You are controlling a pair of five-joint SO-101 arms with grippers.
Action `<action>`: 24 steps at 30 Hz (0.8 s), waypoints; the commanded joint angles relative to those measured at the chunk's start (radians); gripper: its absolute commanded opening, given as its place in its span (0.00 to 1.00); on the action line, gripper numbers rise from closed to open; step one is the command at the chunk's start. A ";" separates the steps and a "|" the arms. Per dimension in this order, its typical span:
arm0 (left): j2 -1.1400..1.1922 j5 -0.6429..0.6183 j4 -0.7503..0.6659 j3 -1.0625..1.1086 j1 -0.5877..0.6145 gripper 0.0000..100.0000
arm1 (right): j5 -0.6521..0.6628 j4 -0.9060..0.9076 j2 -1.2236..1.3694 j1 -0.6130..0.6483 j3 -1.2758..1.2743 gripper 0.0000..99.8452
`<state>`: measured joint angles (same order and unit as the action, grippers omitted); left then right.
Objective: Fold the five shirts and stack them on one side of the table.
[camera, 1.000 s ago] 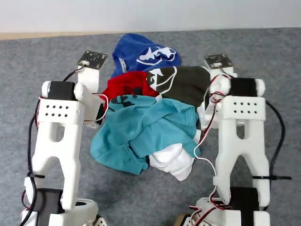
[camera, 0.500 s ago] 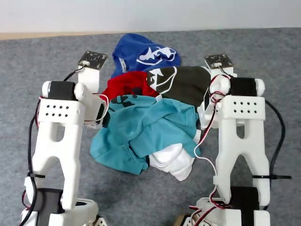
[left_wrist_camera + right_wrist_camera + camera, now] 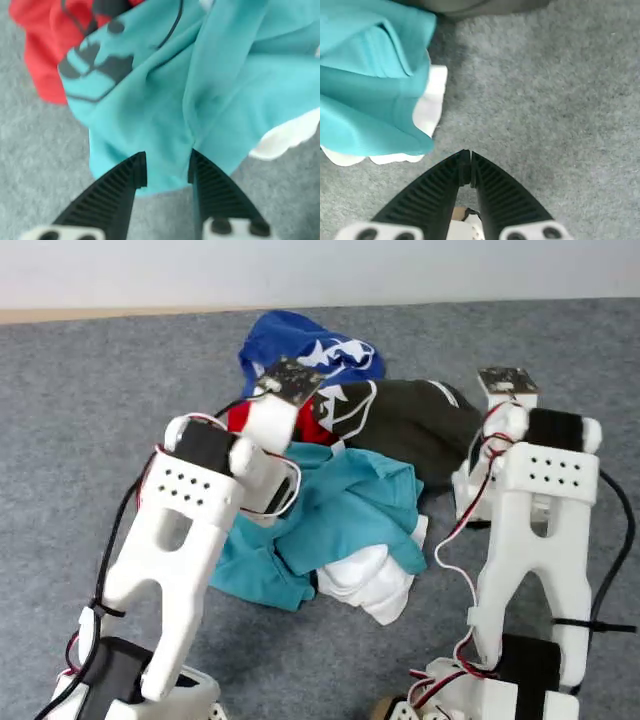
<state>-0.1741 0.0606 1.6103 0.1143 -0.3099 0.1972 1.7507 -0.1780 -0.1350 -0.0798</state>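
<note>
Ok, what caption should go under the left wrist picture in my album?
Open left gripper poised over the crumpled teal shirt, red shirt and white shirt peeking out.

soft, even light falls from above on my grey table [image 3: 80,390], bright all over. by my left claw [image 3: 167,167] the teal shirt [image 3: 225,90] shows gentle dark creases. near my right claw [image 3: 470,167] a faint shadow edges the white shirt [image 3: 434,95].

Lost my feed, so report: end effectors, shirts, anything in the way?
Left end effector open over teal shirt edge. Right end effector shut over bare grey table. Shirt pile unfolded, teal topmost.
</note>
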 commanded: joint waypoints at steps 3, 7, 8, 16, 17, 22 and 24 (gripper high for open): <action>-0.005 0.002 -0.114 0.002 -0.031 0.14 | 0.043 0.044 -0.013 -0.061 -0.002 0.01; -0.005 0.000 -0.120 0.042 -0.064 0.22 | 0.043 0.044 -0.013 -0.070 -0.002 0.07; -0.005 -0.002 -0.123 0.051 -0.071 0.23 | 0.043 0.044 -0.013 -0.070 -0.002 0.09; 0.061 0.003 -0.253 0.124 -0.054 0.25 | 0.043 0.044 -0.013 -0.070 -0.002 0.13; 0.095 0.003 -0.256 0.122 -0.054 0.25 | 0.043 0.044 -0.013 -0.070 -0.002 0.13; 0.276 0.005 -0.290 0.081 -0.052 0.25 | 0.043 0.044 -0.013 -0.070 -0.002 0.13; 0.351 0.009 -0.308 0.062 -0.058 0.25 | 0.043 0.044 -0.013 -0.070 -0.002 0.13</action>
<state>0.1128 0.0606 1.3357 0.2248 -0.3682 0.2279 1.7507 -0.1780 -0.1887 -0.0875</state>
